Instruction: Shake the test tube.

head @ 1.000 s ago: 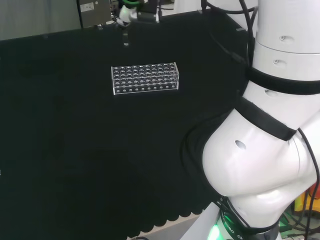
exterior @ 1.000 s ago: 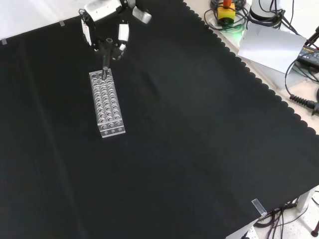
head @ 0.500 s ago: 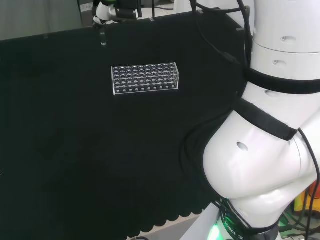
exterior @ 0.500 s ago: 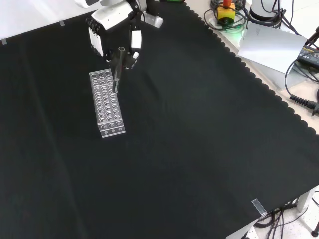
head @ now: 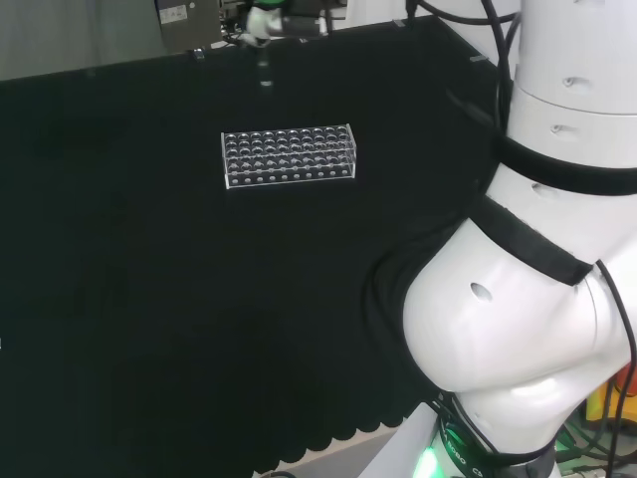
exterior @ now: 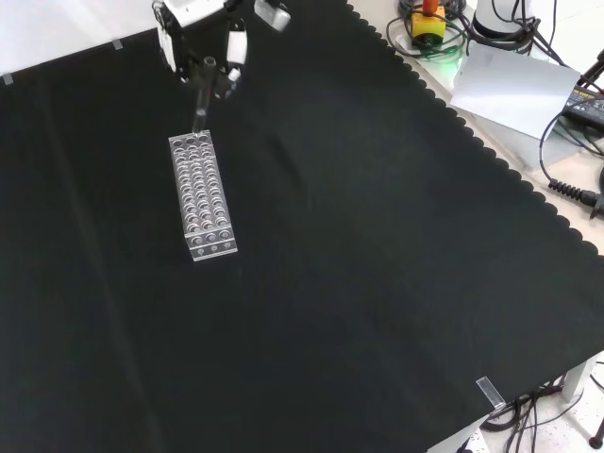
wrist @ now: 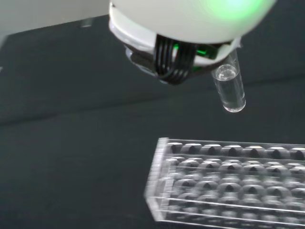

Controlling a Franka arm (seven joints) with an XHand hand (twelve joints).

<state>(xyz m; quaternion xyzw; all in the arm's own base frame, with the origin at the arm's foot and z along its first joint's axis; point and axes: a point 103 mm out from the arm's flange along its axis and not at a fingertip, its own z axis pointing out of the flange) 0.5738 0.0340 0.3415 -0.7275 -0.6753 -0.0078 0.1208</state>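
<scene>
no readable text, labels, numbers or signs anywhere

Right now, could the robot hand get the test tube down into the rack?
Probably yes: the robot hand holds the test tube high above the table, clear of the rack, and nothing stands between them.

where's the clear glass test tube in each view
Head view: the clear glass test tube hangs at top centre, beyond the clear plastic tube rack.
Front view: at top left, held by the black and white hand, high above the table.
Wrist view: its rounded bottom hangs clear above the rack.
Shared landmark: the rack.
</scene>
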